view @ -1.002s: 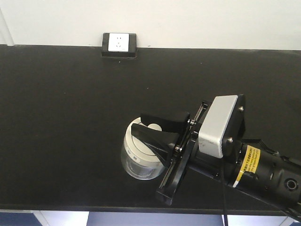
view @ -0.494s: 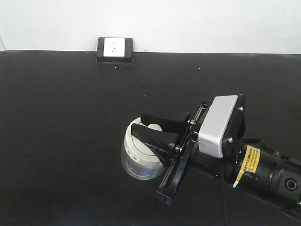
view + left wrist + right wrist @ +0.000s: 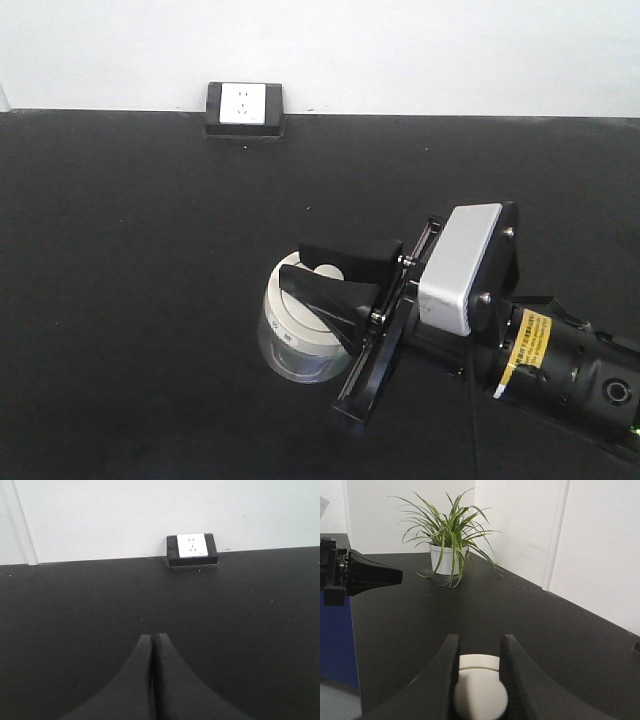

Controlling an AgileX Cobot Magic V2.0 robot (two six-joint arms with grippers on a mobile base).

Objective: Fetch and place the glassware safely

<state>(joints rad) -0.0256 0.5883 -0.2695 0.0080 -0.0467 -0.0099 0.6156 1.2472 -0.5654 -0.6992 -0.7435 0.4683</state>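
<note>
The glassware [image 3: 290, 345] is a squat clear jar with a cream-white lid and knob, low in the front view over the black table [image 3: 130, 250]. My right gripper [image 3: 292, 262] reaches in from the right, its fingers shut on the knob [image 3: 327, 268]. In the right wrist view the lid [image 3: 479, 661] and knob sit between the right gripper [image 3: 480, 639] fingers. Whether the jar touches the table cannot be told. My left gripper [image 3: 152, 636] is shut and holds nothing, hovering over bare tabletop. It also shows as the left gripper [image 3: 370, 575] in the right wrist view.
A black socket box [image 3: 243, 106] sits against the white wall at the table's back edge, also seen as the socket box [image 3: 192, 548]. A potted plant [image 3: 450, 555] stands at the table's far corner. A blue cabinet [image 3: 335, 640] lies beyond the table's edge.
The front view has shifted: the socket box moved left and down, and the table's front edge left the frame. The right gripper and jar keep the same place in view.
</note>
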